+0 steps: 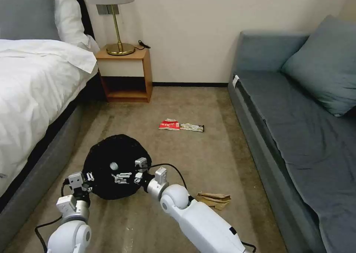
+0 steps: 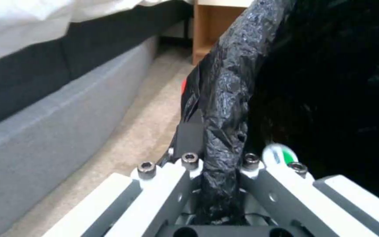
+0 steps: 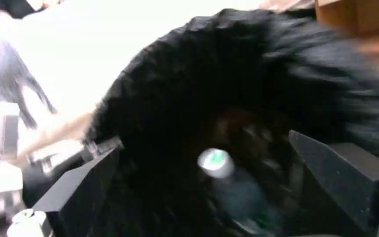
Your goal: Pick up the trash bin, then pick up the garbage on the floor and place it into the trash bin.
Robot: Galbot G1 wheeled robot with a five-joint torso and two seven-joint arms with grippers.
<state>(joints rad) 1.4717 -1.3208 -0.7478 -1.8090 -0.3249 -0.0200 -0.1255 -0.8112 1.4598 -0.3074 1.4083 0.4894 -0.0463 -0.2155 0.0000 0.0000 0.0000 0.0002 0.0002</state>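
Pinching the trash bin [image 1: 111,155] rim, left gripper [image 2: 220,171]

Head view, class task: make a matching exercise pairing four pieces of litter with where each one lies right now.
Things:
1. bottle
2. red-and-white snack packet
3. bar wrapper
4. crumpled brown paper

Places:
A. on the carpet beside the right arm
B. inside the trash bin, under the open right claw
C. on the carpet, the end of the pair nearer the sofa
D. on the carpet, the end of the pair nearer the bed

Pairs: 1-B, 2-D, 3-C, 4-A. The left claw grips the bin's bagged rim.
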